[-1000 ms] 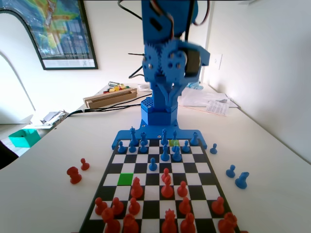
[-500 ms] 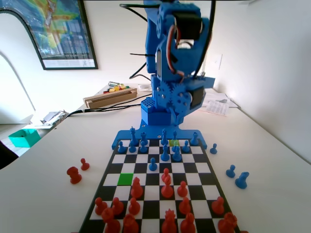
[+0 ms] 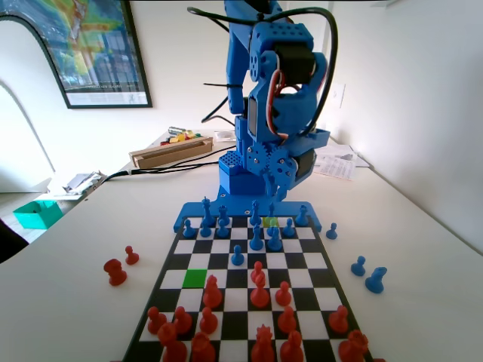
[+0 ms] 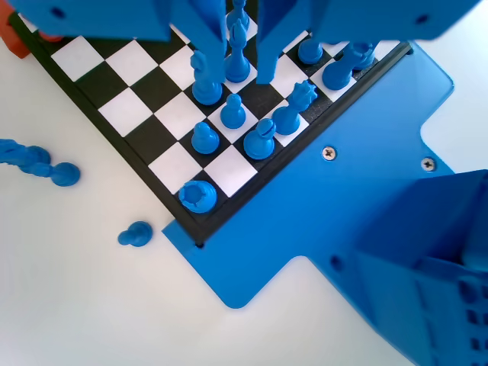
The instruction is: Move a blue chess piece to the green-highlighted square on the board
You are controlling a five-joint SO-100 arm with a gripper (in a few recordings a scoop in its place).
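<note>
White walls and a framed poster (image 3: pixel 98 49) back a pale desk (image 3: pixel 68 302), where the board (image 3: pixel 245 290) lies lengthwise toward the blue arm (image 3: pixel 275 98). In the fixed view the arm is folded tall at the board's far end, its fingers (image 3: pixel 278 188) pointing down above the blue back rows. In the wrist view the fingers (image 4: pixel 242 42) hang from the top edge with a clear gap between them, spread apart and holding nothing; a tall blue piece (image 4: pixel 237 53) stands in that gap, though I judge it is only seen through it, not gripped.

The green-highlighted square (image 3: pixel 195 278) sits left of centre in the fixed view, bare, with a red piece (image 3: pixel 212 292) just beside it on the near right. A paler yellow-green square (image 3: pixel 270 222) lies in the far rows among blue men. Which blue chess piece is meant I cannot tell; one lone pawn (image 3: pixel 238 256) stands forward of the rest, nearest the green square.

The risk, as I judge it, is crowding: the blue rows are tightly packed, so open fingers coming down could knock a neighbour or close on a taller piece instead of a pawn. At the drop, the red piece beside the green square could be clipped
</note>
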